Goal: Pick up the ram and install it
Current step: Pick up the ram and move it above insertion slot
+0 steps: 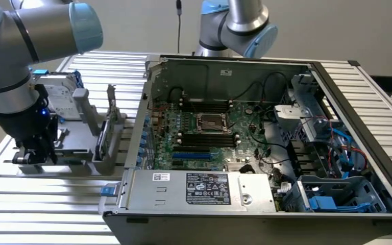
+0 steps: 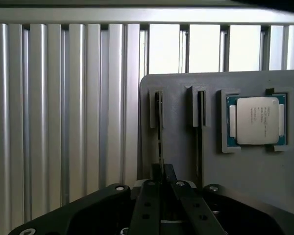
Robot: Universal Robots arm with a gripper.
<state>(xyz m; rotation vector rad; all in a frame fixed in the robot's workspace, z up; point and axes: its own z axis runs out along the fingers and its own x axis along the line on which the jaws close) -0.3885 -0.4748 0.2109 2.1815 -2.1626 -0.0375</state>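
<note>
Arm: I see my arm (image 1: 12, 61) reaching down over the grey holder (image 1: 79, 122), which sits on the ribbed metal counter (image 1: 46, 204).

Gripper: the gripper (image 1: 36, 153) is low at the holder's near end in the exterior view. From the wrist camera I see the gripper (image 2: 161, 171) right above one of the holder's (image 2: 179, 142) two narrow slots.

Jaws: clenched on the ram, the two black fingers (image 2: 149, 205) meeting on its thin top edge.

Ram: the ram (image 2: 160, 122) stands on edge in the holder's slot farther from the processor chip, seen edge-on as a thin line. I cannot tell whether it has lifted out of the slot at all.

Second slot: the slot (image 2: 201, 122) between the ram and the chip looks dark, and I cannot tell what is in it.

Processor chip: the square silver chip (image 2: 257, 120) lies flat in its own pocket on the holder, beside the slots.

Upright card: a taller card (image 1: 108, 125) with a metal bracket stands on the holder's side nearest the case.

Computer case: the open case (image 1: 250, 143) lies just beside the holder, on the exterior view's right of it, with its motherboard (image 1: 206, 138) and long black slots facing up.
</note>
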